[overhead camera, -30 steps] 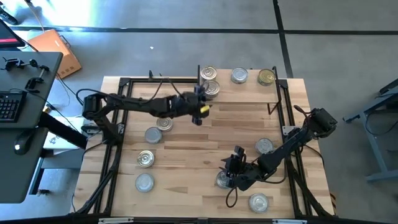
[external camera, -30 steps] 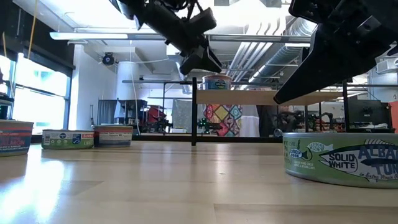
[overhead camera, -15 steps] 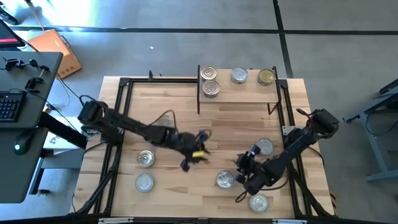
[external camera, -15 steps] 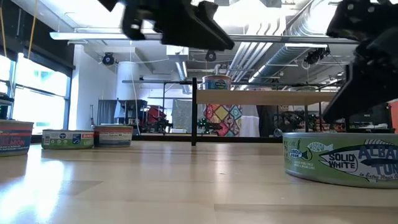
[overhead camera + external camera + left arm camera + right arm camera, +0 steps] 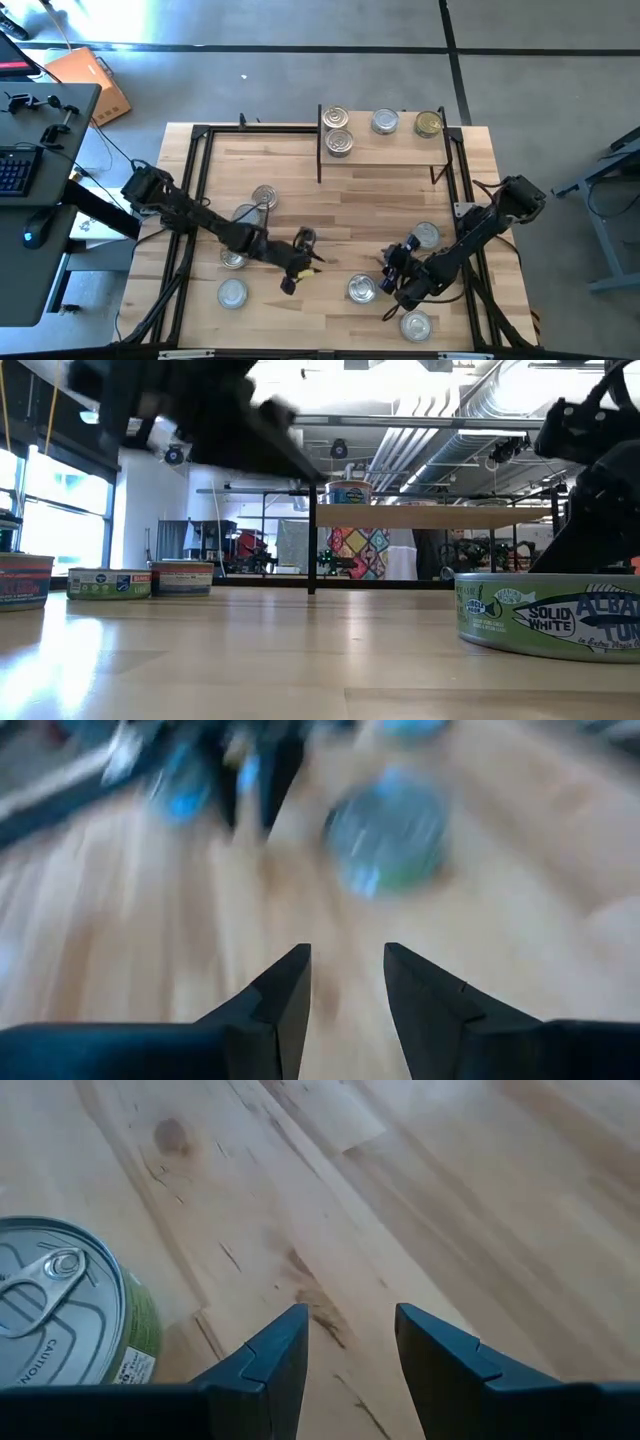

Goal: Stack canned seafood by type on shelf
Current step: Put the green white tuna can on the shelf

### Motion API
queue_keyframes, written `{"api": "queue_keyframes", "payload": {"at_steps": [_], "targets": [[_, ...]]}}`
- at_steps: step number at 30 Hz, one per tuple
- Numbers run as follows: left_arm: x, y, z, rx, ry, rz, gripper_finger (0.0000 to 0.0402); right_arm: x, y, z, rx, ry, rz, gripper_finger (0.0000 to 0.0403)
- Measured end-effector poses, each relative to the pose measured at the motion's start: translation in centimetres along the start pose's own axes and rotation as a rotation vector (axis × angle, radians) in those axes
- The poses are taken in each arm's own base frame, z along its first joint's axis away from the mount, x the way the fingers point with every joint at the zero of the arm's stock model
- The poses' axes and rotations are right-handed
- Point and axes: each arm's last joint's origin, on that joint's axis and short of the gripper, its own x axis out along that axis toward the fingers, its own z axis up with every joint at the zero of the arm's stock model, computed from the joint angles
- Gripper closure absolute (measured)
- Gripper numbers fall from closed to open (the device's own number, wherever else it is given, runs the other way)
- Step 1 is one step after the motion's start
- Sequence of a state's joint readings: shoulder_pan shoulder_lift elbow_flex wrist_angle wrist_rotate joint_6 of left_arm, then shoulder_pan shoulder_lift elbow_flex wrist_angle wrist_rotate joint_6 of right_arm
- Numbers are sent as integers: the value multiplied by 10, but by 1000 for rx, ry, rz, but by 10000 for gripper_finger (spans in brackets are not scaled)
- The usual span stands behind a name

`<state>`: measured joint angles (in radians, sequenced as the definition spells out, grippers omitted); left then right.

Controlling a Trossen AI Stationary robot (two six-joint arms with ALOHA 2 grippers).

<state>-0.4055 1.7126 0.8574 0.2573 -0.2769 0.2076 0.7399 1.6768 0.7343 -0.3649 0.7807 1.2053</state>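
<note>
Working left to right, we find four short round silver tins (image 5: 233, 292) loose on the left half of the light butcher-block table (image 5: 300, 330), partly under the dark left arm. The left gripper (image 5: 297, 262) hangs over bare wood near the table's middle, its two fingers parted by a narrow gap with nothing between them. Next comes a green-labelled silver tin (image 5: 362, 289), with the right gripper (image 5: 392, 268) just beside it, fingers likewise slightly apart and empty; two further tins lie close by this arm, one toward the shelf and one toward the near edge. At the far edge, the small light-wood shelf on black legs (image 5: 385, 150) already carries four tins, one gold-toned (image 5: 429, 124). We judge the step in hand to be reaching for another tin. To do it well, we would widen the fingers before descending, centre them across the lid, and check the label so the tin joins its own type.
</note>
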Motion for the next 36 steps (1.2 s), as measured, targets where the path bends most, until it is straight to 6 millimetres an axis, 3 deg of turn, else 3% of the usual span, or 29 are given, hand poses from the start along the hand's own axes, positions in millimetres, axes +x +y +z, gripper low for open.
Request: {"api": "queue_keyframes", "payload": {"at_steps": [5, 9, 15, 18, 22, 30, 36], "targets": [[-15, -28, -20, -91, 232, 143, 280, 4, -1, -4, 34, -13, 34, 258], [-47, -43, -34, -207, 376, 321, 280, 4, 0, -3, 7, -31, 41, 258], [-110, -42, -42, -452, 371, 607, 280, 3, 4, 0, -18, -85, 56, 258], [-126, -35, -52, -533, 391, 655, 279, 3, 5, 0, -31, -89, 63, 258], [-129, -29, -72, -587, 374, 665, 265, 3, 6, 1, -32, -94, 70, 258], [-112, -16, -115, -608, 385, 689, 211, 3, 6, 1, -28, -95, 73, 258], [-105, -6, -130, -555, 446, 674, 222, 3, 6, 1, -26, -96, 76, 258]]}}
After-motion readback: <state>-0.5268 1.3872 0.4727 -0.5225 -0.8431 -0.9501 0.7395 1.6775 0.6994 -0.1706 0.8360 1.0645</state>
